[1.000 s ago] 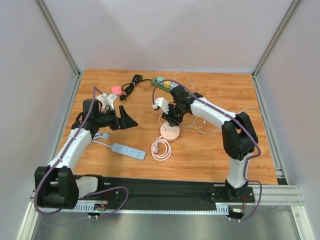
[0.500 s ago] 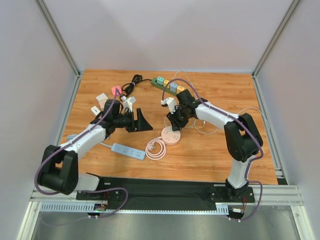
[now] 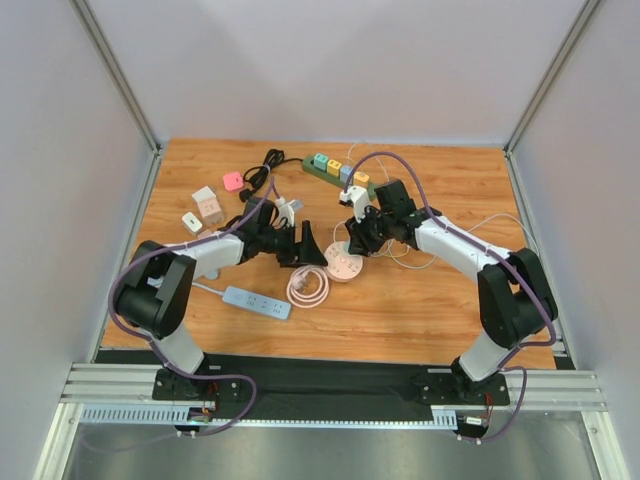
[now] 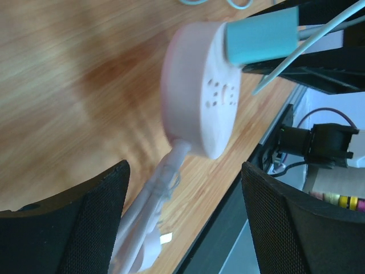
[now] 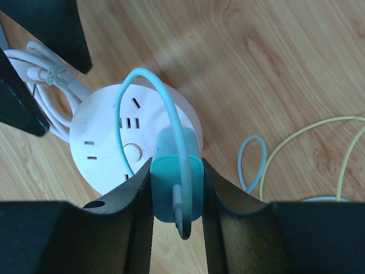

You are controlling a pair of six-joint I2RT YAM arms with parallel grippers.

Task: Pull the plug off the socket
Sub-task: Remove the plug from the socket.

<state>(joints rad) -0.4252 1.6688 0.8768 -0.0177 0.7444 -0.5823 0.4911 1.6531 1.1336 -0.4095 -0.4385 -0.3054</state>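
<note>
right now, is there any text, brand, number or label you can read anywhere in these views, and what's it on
No readable text in any view.
On the round pink socket: only slot holes and a plain button, no print.
On the teal plug: no marking visible.
On the blue power strip and the green strip: too small to tell.

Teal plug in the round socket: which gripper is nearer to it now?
Right. The right gripper is shut on the teal plug itself. The left gripper stands open at the opposite side of the pink socket, by its cord, off the plug.
</note>
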